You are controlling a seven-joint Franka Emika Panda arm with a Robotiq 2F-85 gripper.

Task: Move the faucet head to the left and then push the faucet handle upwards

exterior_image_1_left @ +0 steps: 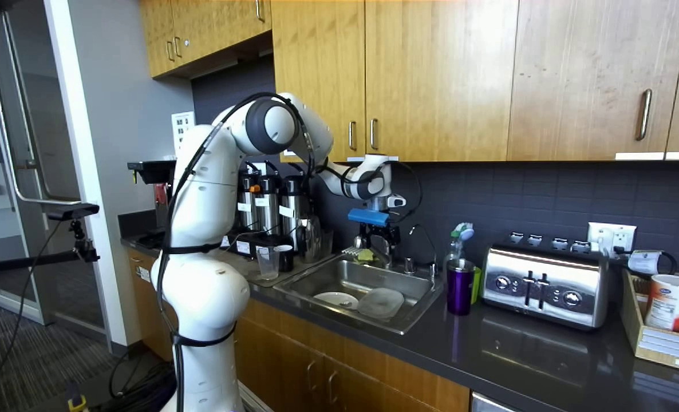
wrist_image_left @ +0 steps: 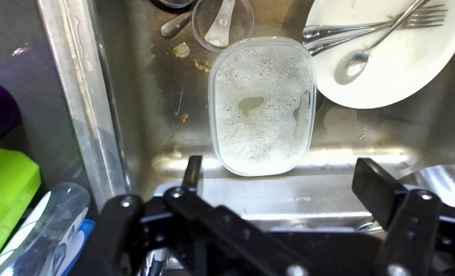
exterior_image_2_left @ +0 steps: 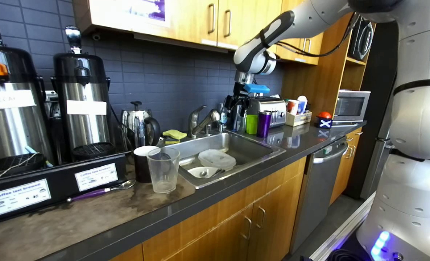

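Observation:
The silvery faucet head [exterior_image_2_left: 213,116] leans out toward the sink in an exterior view. Its lever handle [exterior_image_2_left: 199,110] rises from the same base, slanting up above the spout. My gripper [exterior_image_2_left: 234,104] hangs over the sink's back edge, to the right of the faucet head there and apart from it. In the wrist view the gripper [wrist_image_left: 278,170] has its fingers wide apart with nothing between them; a rounded metal piece [wrist_image_left: 442,182], which looks like the faucet head, lies just outside the right finger. In an exterior view the gripper [exterior_image_1_left: 382,237] partly covers the faucet.
The steel sink [exterior_image_1_left: 312,292] holds a foamy plastic container [wrist_image_left: 264,126] and a white plate [wrist_image_left: 388,76] with cutlery. A thin curved tap [exterior_image_1_left: 429,240], purple cup [exterior_image_2_left: 264,124], green cup [exterior_image_2_left: 251,124] and toaster [exterior_image_1_left: 545,286] stand to one side. A sponge [exterior_image_2_left: 174,134] sits behind.

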